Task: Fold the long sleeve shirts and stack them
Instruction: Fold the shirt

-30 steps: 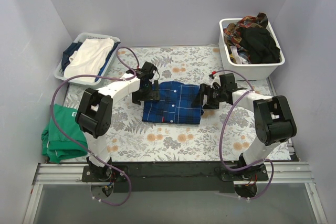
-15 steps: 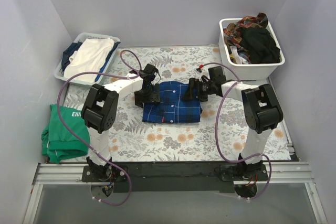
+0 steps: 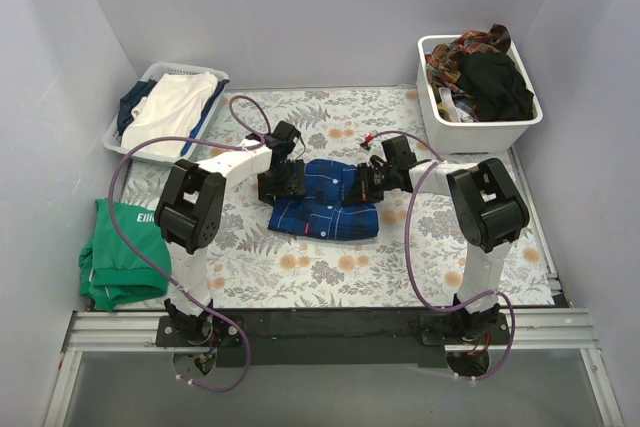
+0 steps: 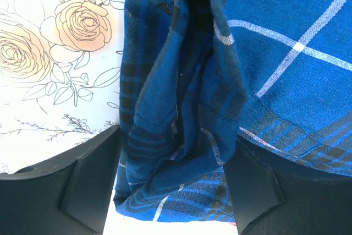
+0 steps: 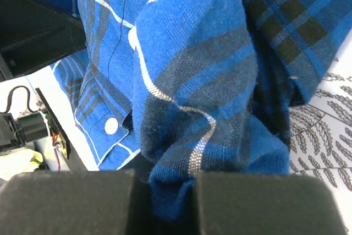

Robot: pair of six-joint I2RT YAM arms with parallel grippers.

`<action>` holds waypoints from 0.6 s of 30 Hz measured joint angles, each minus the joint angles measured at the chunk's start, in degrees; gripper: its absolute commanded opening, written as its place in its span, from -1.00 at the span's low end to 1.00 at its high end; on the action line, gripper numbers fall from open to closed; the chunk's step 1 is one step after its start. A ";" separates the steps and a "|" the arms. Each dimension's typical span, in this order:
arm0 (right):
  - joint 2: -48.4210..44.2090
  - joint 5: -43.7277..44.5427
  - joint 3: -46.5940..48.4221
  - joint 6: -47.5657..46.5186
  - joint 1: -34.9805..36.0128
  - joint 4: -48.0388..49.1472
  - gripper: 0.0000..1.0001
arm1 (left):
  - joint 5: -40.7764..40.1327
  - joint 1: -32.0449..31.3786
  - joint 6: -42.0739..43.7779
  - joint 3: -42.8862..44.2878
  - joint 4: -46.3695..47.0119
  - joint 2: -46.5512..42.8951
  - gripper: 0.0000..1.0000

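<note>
The dark blue plaid long sleeve shirt (image 3: 325, 205) lies bunched in the middle of the floral table cloth. My left gripper (image 3: 285, 183) is down at its left edge. In the left wrist view the gripper (image 4: 175, 191) has its fingers wide apart, with a thick rumpled fold of the shirt (image 4: 181, 108) between them. My right gripper (image 3: 366, 181) is at the shirt's right edge. In the right wrist view it (image 5: 165, 202) is shut, pinching a raised fold of the plaid shirt (image 5: 192, 81). A white button shows on the placket beside that fold.
A white bin (image 3: 485, 133) heaped with dark and patterned clothes stands at the back right. A basket (image 3: 122, 139) with white and navy garments sits at the back left. A folded green garment (image 3: 120, 259) lies at the left edge. The floral cloth (image 3: 300, 267) covers the table.
My right gripper moved left onto the shirt's right edge and shut on a fold there. The shirt is now narrower and more bunched. The left gripper's jaws narrowed slightly.
</note>
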 measured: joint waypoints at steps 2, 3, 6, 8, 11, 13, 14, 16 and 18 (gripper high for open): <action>-0.44 0.33 -0.04 0.13 0.00 -0.59 -0.97 | 0.17 0.00 0.00 0.26 -0.22 0.00 0.42; -0.79 0.68 -0.02 0.09 0.07 -1.09 -0.97 | 0.48 -0.02 -0.02 0.55 -0.46 0.00 0.47; -2.45 2.40 0.02 -0.15 0.35 -3.72 -0.97 | 0.74 -0.20 -0.28 2.64 -1.77 0.00 0.54; -3.93 3.72 0.39 -0.72 0.59 -6.21 -0.97 | 0.50 -0.39 -0.68 5.57 -2.73 -0.17 0.58; -6.49 6.71 2.84 -2.75 0.66 -11.96 -0.97 | -0.74 -0.39 -1.29 11.06 -4.02 -0.96 0.58; -7.93 9.18 5.55 -4.28 0.63 -15.72 -0.97 | -1.25 -0.17 -1.66 15.96 -6.14 -1.36 0.58; -8.55 10.47 7.06 -4.98 0.57 -17.44 -0.97 | -1.60 0.02 -1.81 18.47 -6.86 -1.38 0.58; -9.88 13.14 9.49 -6.29 0.24 -20.33 -0.97 | -2.29 0.72 -2.01 22.14 -7.32 -1.73 0.58; -11.08 15.85 11.41 -7.56 -0.20 -23.15 -0.97 | -2.80 1.60 -2.25 23.39 -7.45 -2.71 0.58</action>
